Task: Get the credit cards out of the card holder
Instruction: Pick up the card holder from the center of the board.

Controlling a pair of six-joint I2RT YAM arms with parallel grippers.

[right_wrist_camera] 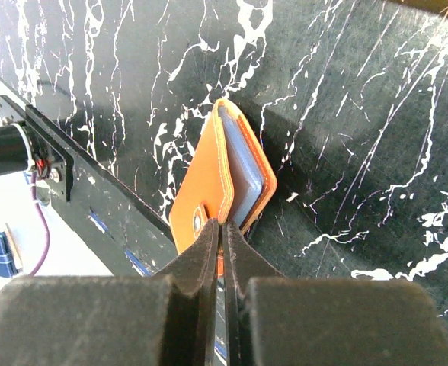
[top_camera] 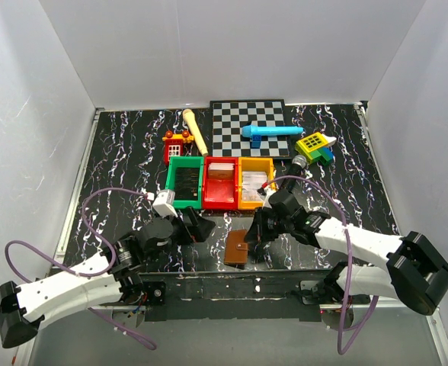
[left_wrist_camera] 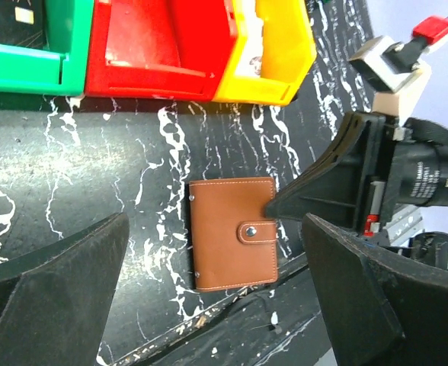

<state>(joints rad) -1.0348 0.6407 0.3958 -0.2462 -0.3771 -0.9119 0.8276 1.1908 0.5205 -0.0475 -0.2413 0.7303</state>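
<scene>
The brown card holder [top_camera: 237, 248] is held tilted on edge near the table's front edge, its snap strap [left_wrist_camera: 248, 231] on top. In the right wrist view its cover [right_wrist_camera: 209, 183] gapes a little over pale blue-grey inner panels [right_wrist_camera: 247, 164]. My right gripper [right_wrist_camera: 222, 226] is shut on the cover's edge by the strap, coming from the right [top_camera: 253, 235]. The left gripper [left_wrist_camera: 216, 221] hangs wide open above the holder, just left of it [top_camera: 197, 226], holding nothing. The credit cards are hidden inside.
Green [top_camera: 184, 181], red [top_camera: 220, 183] and yellow [top_camera: 254, 183] bins stand in a row just behind the holder. Farther back are a chessboard [top_camera: 251, 126], a blue tool [top_camera: 270, 132], a wooden stick [top_camera: 195, 130] and toy blocks [top_camera: 315, 146]. The table's front rail [top_camera: 232, 276] runs right below the holder.
</scene>
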